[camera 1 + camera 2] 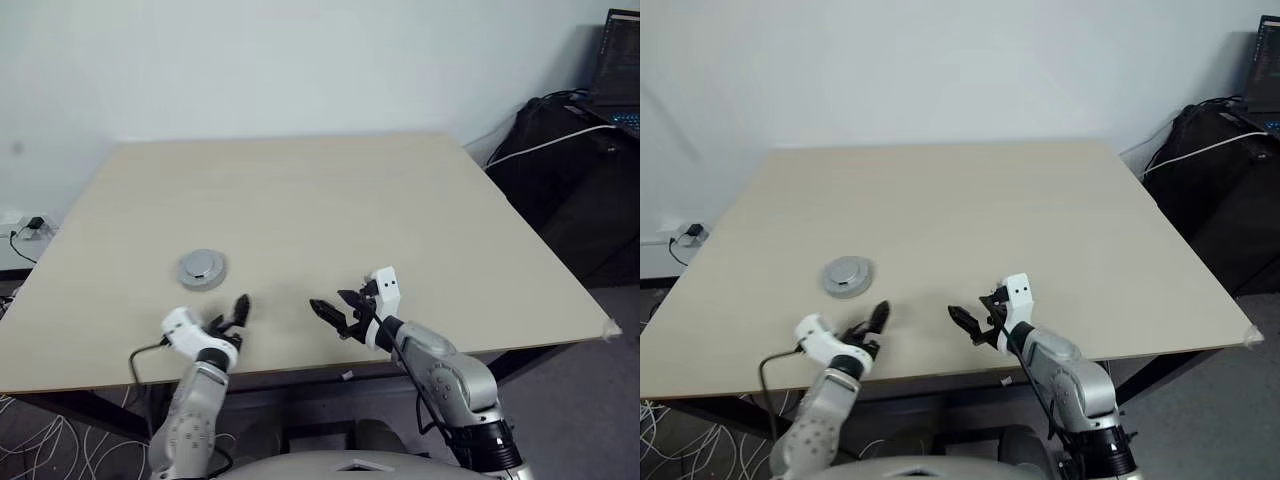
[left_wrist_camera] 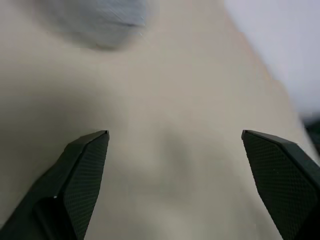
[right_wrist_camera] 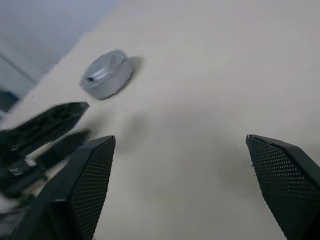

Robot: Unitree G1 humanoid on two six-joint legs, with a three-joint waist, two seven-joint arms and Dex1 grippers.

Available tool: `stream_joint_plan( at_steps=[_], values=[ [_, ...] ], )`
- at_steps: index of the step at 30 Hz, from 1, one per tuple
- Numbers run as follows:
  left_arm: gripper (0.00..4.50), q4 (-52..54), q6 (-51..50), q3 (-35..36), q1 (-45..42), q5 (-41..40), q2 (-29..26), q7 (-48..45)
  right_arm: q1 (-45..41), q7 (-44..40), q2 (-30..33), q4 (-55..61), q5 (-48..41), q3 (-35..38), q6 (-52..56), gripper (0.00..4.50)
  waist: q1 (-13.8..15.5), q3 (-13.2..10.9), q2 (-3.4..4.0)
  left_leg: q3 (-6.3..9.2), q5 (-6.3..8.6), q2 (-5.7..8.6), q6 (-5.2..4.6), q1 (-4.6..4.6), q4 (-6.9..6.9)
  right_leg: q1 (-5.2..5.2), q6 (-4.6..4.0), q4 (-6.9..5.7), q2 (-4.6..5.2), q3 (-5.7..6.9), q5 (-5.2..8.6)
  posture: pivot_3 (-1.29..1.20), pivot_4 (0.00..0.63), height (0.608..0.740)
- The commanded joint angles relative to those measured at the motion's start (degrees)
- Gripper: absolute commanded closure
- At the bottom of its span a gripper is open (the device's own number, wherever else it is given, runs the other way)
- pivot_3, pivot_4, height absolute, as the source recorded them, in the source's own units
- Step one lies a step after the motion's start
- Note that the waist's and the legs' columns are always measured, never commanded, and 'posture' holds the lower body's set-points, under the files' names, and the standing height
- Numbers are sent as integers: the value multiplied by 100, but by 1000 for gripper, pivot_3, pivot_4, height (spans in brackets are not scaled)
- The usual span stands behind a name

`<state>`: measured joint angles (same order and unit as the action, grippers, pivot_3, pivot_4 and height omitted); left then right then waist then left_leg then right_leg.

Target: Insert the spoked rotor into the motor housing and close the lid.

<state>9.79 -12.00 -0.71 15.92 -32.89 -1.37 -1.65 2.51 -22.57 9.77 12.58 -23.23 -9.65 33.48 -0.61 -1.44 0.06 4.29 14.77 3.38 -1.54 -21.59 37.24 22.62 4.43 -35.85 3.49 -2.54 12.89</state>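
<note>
On table (image 1: 400,200): one lid (image 1: 202,269); left hand (image 1: 235,315), right hand (image 1: 335,312) spread wide, empty.

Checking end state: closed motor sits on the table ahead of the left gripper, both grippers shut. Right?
Not quite: both grippers are open. The left gripper and right gripper show spread fingers in their wrist views. The closed motor does sit ahead of the left gripper.

A pale wooden desk (image 1: 400,220) is set against a white wall (image 1: 300,60). Beyond its far right corner a dark bag (image 1: 560,150) is seen, crossed by a white cable (image 1: 545,145), with what may be a laptop (image 1: 620,70) behind it. Cables (image 1: 40,440) lie tangled on the floor at the left.
</note>
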Motion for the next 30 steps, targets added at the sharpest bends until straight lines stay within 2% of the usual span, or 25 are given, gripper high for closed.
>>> stream_joint_plan(
  at_steps=[1,4,9,12,19,30],
  values=[
    [17,-1,989,-361,-121,1349,-295,-283,184,-21,104,37,676,-138,-1255,0,-16,2,11,-2,-2,-2,4,1,-7,2,-2,-1,0,0,1,0,0,740],
    [17,-420,1920,-622,-174,2508,-525,-165,447,324,97,-174,1228,-55,-2138,0,2,5,18,-6,-2,-4,4,1,-13,8,-4,-3,1,-4,3,0,0,740],
    [17,-920,2715,-662,-177,3361,-514,104,839,757,135,-480,2080,-113,-3388,0,52,6,19,-3,-2,-2,2,0,-14,8,-5,-2,5,-3,4,0,0,740],
    [17,-1116,2940,-670,-106,3639,-482,216,984,1037,47,-641,2291,17,-3817,0,72,7,20,-2,-2,-3,2,1,-12,6,-4,-5,6,-2,5,0,0,740],
    [17,-1142,3057,-593,21,3708,-292,288,1211,1239,-319,-810,1965,389,-3787,0,85,5,22,2,-1,-7,1,2,-8,4,-2,-9,9,1,5,0,0,740],
    [17,-1128,2938,-344,-20,3492,-79,263,1197,1380,-526,-563,2058,384,-3523,0,95,6,24,2,-2,-8,0,2,-7,3,-2,-10,7,3,5,0,0,740]
  ],
)
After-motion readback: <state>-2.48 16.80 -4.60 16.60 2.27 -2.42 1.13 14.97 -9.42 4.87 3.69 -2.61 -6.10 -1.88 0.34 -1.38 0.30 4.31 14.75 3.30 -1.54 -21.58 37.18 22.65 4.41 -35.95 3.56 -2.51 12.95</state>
